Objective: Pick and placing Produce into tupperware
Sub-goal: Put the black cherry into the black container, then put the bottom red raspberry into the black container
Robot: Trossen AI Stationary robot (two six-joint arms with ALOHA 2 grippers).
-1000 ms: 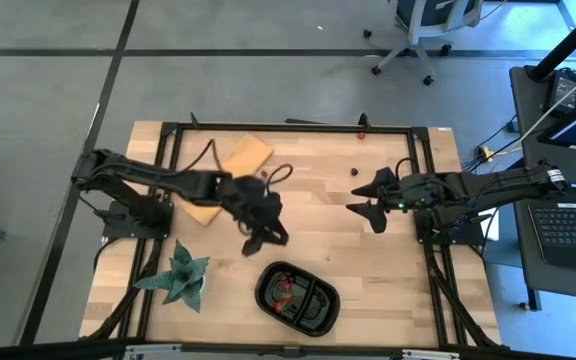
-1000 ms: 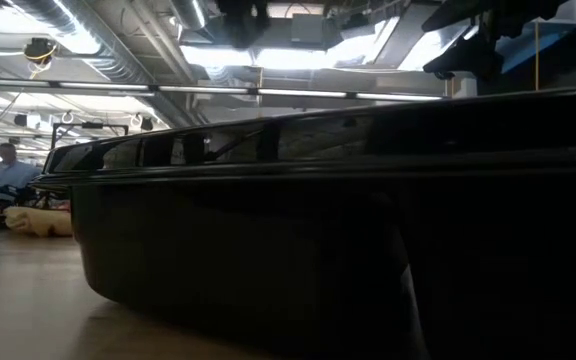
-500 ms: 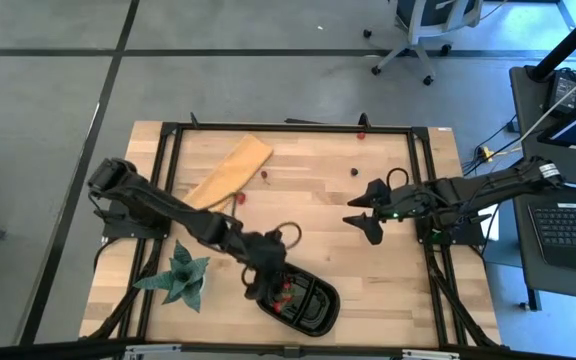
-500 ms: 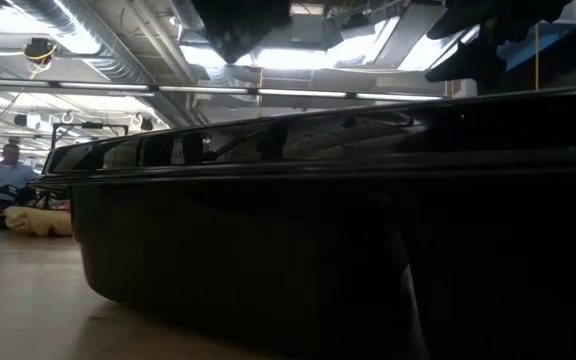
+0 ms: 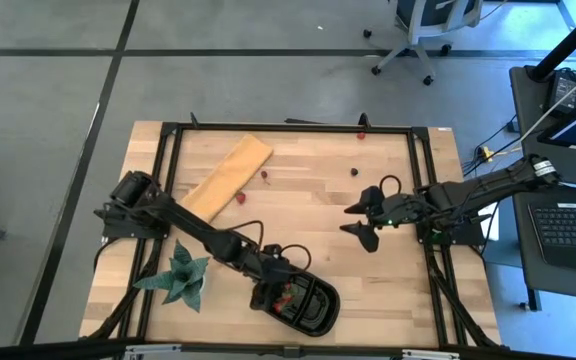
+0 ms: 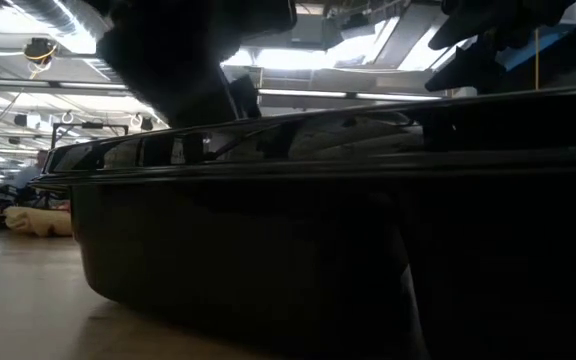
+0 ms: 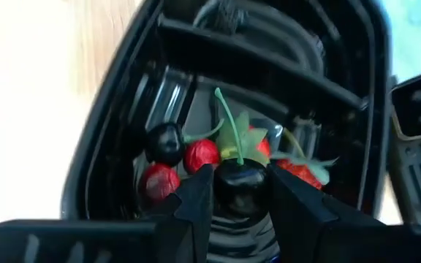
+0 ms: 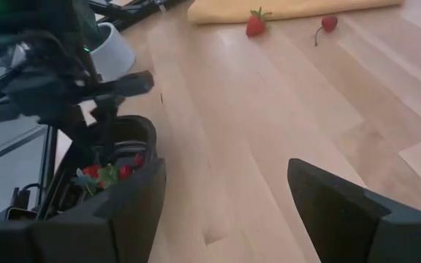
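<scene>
The black tupperware tray (image 5: 313, 308) stands near the table's front edge, and its wall (image 6: 268, 250) fills the low view. Its left compartment holds red strawberries and cherries (image 7: 199, 155). My left gripper (image 5: 268, 291) hangs over that compartment, shut on a dark cherry (image 7: 241, 186) with a green stem. Loose on the far half of the table lie a strawberry (image 5: 240, 197), a red cherry (image 5: 265, 176) and a dark berry (image 5: 353, 171). My right gripper (image 5: 356, 224) hovers open over the table's right-middle, nothing between its fingers. My left gripper pinches the dark cherry's round body (image 7: 225, 191) between its two fingertips (image 7: 196, 201). The fingers slant down from the table's left and far side. The green stem (image 7: 225, 120) sticks out ahead of the fingers. The cherry hangs just over the fruit in the tray.
A tan folded cloth lies slantwise at the far left, with the strawberry (image 8: 255, 24) and cherry (image 8: 329, 23) beside it. A green spiky plant (image 5: 180, 276) stands left of the tray. One red fruit (image 5: 360, 131) sits by the far frame rail.
My left gripper has swung from the table's middle toward the near edge and gone down over the tray's left compartment, tipping more steeply downward. My right gripper has drifted a little toward the near edge and down, still open.
</scene>
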